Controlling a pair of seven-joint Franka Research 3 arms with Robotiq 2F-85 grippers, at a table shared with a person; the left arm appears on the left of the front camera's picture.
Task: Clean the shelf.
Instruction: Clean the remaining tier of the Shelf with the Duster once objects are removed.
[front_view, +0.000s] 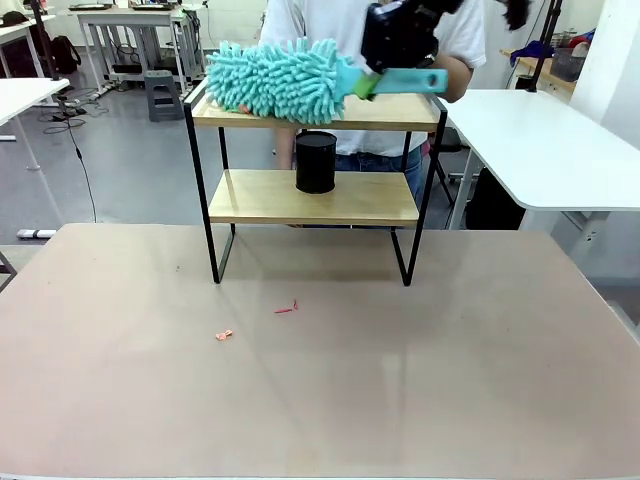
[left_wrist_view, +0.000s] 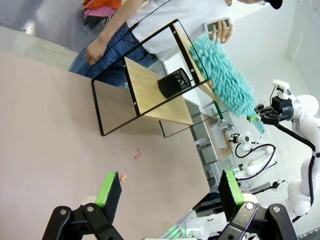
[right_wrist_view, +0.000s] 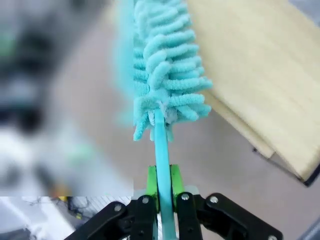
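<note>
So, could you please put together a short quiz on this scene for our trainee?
1. True or false: the right gripper has its jaws shut on the handle of the duster.
2. Which board of the shelf holds the black cylinder: A upper, B lower?
3. Fill in: the left gripper has its jaws ____.
Key: 1 true; 2 B; 3 open.

shelf (front_view: 260, 195) | two light wood boards, black frame | upright at table's (front_view: 320, 390) far side | teal duster (front_view: 280, 80) on top
</note>
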